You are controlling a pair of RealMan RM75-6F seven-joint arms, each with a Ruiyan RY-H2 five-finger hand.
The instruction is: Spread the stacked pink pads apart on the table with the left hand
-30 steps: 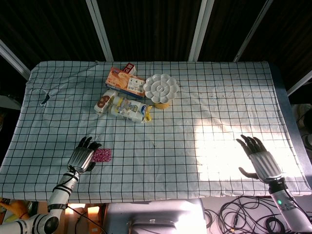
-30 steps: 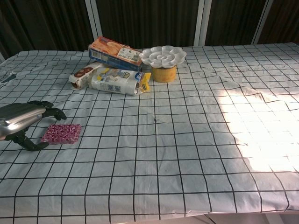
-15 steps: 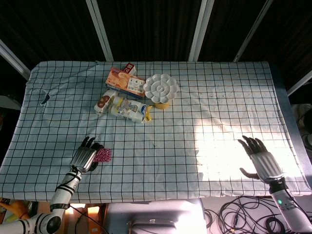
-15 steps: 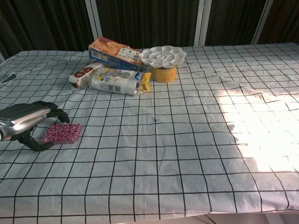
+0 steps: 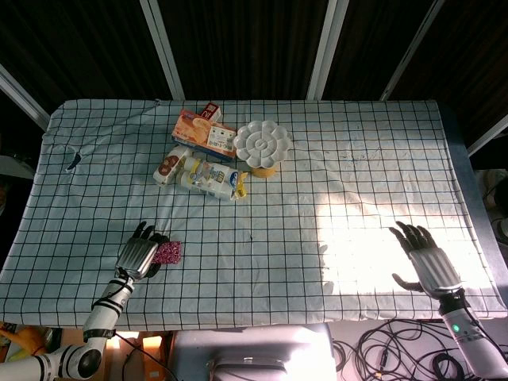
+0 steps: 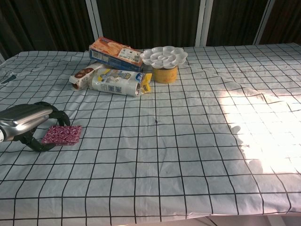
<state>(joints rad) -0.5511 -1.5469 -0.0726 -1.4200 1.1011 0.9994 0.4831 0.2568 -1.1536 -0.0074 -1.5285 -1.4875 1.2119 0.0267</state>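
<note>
The left hand has been advanced over the stacked pink pads, fingers curled at their near edge, grasp undeterminable; spreading appears imminent.

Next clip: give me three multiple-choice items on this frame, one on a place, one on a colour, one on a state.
1. Where do the pink pads lie?
A. Near edge, beside the left hand
B. Far right corner
C. On the palette

2. What colour is the cup under the white palette?
A. Blue
B. Yellow
C. Black

3. The right hand is:
A. Gripping a box
B. Open over the cloth
C. Pressing the pads

Key: 1 A, the pads sit at that hand's fingers; 2 B, the chest view shows yellow; 3 B, its fingers are spread, holding nothing.
</note>
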